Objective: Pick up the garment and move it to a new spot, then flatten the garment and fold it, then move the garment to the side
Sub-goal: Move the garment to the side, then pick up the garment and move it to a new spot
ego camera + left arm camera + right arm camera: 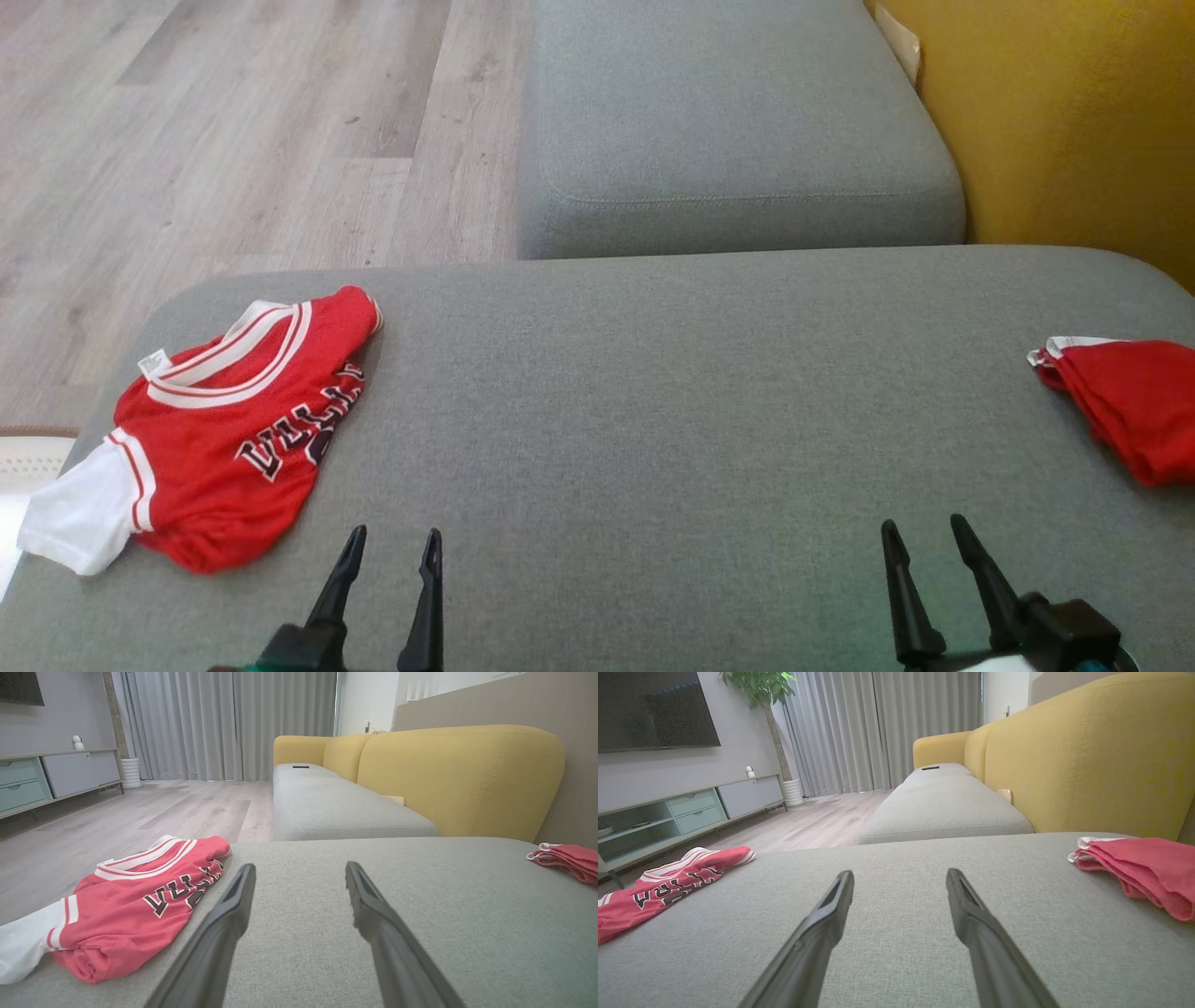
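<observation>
Red jersey point(224, 429), dark lettering partly hidden; left gripper point(395, 532) and right gripper point(922, 522) spread, empty.

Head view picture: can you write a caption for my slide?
Open left gripper and open right gripper over a grey cushion, between a rumpled red jersey and a red garment.

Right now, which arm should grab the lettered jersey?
Left. The jersey lies at the left end of the cushion, just ahead-left of the open left end effector. The right end effector, also open, sits far across, nearer the other red garment.
</observation>
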